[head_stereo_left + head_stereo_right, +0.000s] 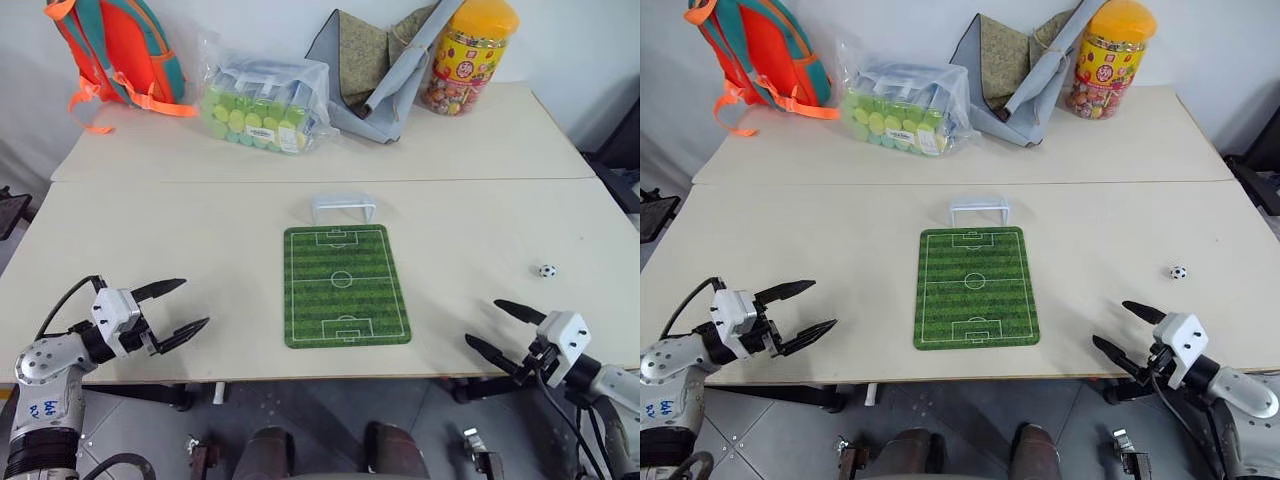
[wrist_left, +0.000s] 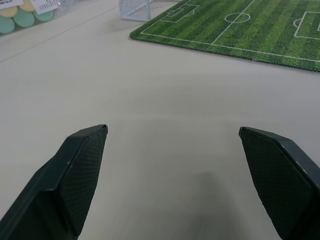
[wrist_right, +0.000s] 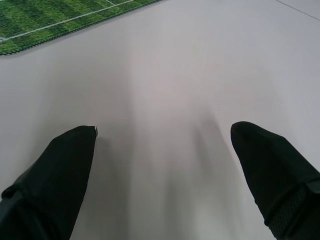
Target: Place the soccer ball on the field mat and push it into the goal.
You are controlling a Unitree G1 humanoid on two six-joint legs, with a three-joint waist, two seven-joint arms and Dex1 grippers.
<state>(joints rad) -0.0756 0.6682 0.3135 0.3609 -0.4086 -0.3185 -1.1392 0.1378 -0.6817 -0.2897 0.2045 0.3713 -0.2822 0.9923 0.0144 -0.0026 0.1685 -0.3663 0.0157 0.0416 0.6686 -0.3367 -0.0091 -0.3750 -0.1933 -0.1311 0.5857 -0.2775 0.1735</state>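
You have the field mat point(image 1: 346, 286) lying flat in the middle of the near bench point(image 1: 200, 250), with the goal point(image 1: 343, 208) standing just beyond its far edge. The soccer ball point(image 1: 546, 270) sits on the bench well to the right of the mat. Your left pincer point(image 1: 183, 308) hangs over the near left part of the bench, your right pincer point(image 1: 505, 326) at the near right edge, nearer you than the ball. On the far bench, from left to right, you have a backpack point(image 1: 120, 45), a bag of cups point(image 1: 262, 105), a folded cloth point(image 1: 375, 65) and a jar point(image 1: 468, 55).
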